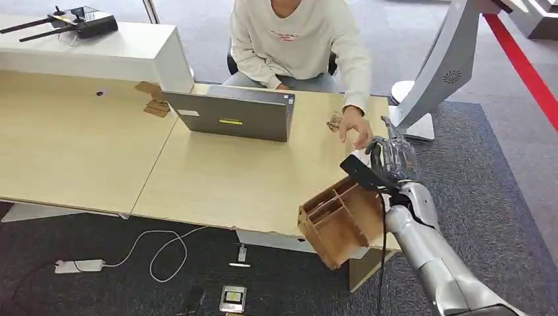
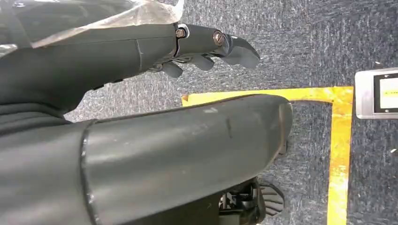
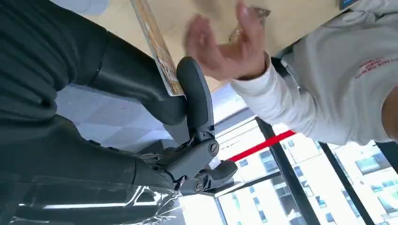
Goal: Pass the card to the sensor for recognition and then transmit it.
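One thin tan-edged card (image 3: 157,44) sits pinched in the right hand (image 3: 187,122) fingers; left hand (image 2: 206,47) loosely open.

card (image 3: 157,47): thin, tan, printed edge | pinched between the right hand's (image 3: 187,117) thumb and finger | held edge-on near the person's open hand (image 3: 225,44)

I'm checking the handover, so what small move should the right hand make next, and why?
Probably ease the right hand slightly toward the person's hand and hold there. It pinches the card between thumb and fingers, and the person's open hand reaches in close beside it over the table, seemingly ready to take it.
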